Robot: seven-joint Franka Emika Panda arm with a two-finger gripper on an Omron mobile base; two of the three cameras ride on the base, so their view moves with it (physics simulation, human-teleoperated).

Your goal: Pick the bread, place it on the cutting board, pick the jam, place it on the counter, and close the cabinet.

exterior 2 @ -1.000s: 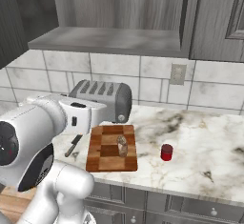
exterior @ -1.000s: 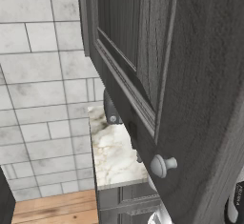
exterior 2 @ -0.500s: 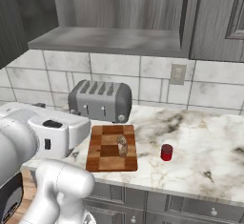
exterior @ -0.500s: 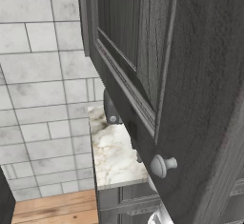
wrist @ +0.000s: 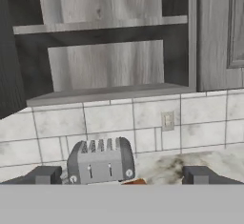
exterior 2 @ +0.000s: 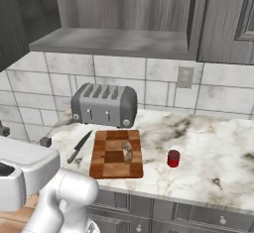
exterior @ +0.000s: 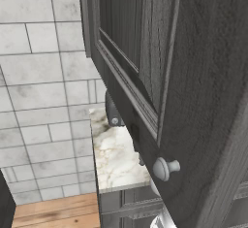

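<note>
With the bread [exterior 2: 127, 151] resting on the cutting board [exterior 2: 117, 154] and the jam [exterior 2: 173, 158] beside it mid-bench [exterior 2: 208, 147], the claw [wrist: 121, 175] faces the open cabinet [wrist: 107, 46], empty and spread, leaving door closure outstanding.

The cabinet [wrist: 109, 51] stands open ahead of me, its two shelves bare, so my hand [wrist: 121, 174] has free passage in. Its door [exterior: 164, 76] swings out on the left, blocking that side. Below, the toaster [exterior 2: 104, 104] crowds the counter [exterior 2: 213, 152] against the wall.
</note>
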